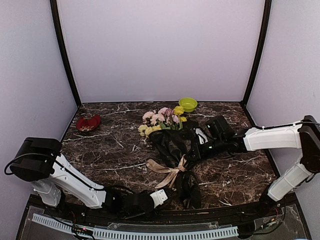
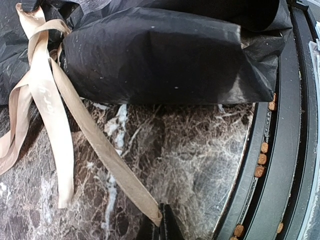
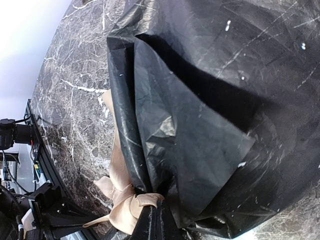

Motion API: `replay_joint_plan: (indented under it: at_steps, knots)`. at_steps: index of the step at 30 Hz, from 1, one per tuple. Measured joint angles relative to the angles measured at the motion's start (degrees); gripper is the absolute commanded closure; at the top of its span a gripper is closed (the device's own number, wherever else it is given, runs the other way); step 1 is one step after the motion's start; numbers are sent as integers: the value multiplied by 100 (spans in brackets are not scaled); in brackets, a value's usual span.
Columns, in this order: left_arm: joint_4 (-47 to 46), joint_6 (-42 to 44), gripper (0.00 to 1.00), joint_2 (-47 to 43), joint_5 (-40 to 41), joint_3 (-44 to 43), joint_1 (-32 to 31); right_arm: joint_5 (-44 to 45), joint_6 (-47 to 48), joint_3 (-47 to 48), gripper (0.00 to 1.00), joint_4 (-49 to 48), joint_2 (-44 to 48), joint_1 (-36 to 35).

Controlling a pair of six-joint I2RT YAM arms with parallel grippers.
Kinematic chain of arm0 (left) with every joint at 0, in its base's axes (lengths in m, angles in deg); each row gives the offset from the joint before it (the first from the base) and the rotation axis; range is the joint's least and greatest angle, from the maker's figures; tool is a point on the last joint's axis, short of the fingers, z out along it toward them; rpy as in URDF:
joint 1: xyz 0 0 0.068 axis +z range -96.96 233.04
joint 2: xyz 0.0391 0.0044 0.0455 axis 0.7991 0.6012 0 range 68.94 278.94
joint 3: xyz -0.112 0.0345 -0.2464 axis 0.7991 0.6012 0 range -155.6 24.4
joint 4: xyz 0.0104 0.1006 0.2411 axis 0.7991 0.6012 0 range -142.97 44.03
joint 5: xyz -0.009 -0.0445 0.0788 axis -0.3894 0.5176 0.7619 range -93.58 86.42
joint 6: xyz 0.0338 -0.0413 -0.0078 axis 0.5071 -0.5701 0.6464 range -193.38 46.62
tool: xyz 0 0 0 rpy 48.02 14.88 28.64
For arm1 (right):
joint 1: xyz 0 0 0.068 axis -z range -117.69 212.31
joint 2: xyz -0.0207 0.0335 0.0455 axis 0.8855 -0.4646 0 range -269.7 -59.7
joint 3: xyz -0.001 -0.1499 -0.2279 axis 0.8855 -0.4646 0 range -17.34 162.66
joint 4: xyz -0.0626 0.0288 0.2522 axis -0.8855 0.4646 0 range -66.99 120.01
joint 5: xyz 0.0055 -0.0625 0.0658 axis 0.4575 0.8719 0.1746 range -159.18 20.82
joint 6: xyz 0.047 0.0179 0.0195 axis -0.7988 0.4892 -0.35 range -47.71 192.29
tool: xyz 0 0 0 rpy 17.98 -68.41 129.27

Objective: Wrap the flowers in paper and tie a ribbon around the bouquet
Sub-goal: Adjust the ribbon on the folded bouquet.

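The bouquet lies across the middle of the marble table. Its pink and yellow flowers (image 1: 162, 119) stick out at the far end of the crinkly black paper (image 1: 173, 144). The beige ribbon (image 1: 171, 171) is knotted round the narrowed part of the paper (image 2: 160, 55), with tails trailing to the left and front. My left gripper (image 2: 161, 221) is shut on the end of one ribbon (image 2: 95, 145) tail, low over the table near the front edge (image 1: 162, 192). At the knot, my right gripper (image 3: 159, 212) is shut on the ribbon (image 3: 127, 207), hard against the paper (image 3: 200, 110).
A green bowl (image 1: 188, 104) stands at the back of the table and a red dish (image 1: 88, 123) at the back left. The table's black front rim (image 2: 280, 150) runs just in front of the left gripper. Walls close in the sides and back.
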Motion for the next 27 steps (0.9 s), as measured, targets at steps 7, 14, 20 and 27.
replay_joint_plan:
  at_steps: [7, 14, 20, 27]
  knots:
    - [7, -127, 100, -61, 24, 63, 0, 37, 243, 52, 100, 98, -48, -44]
    - [24, -131, 100, -74, 50, 74, -2, 334, 708, 79, 100, 538, -17, -249]
    - [101, -111, 55, -81, 131, 59, -4, 511, 754, 79, 100, 680, 229, -258]
    - [516, 243, 32, -708, -92, 243, -4, 533, 813, 118, 100, 713, 321, -260]
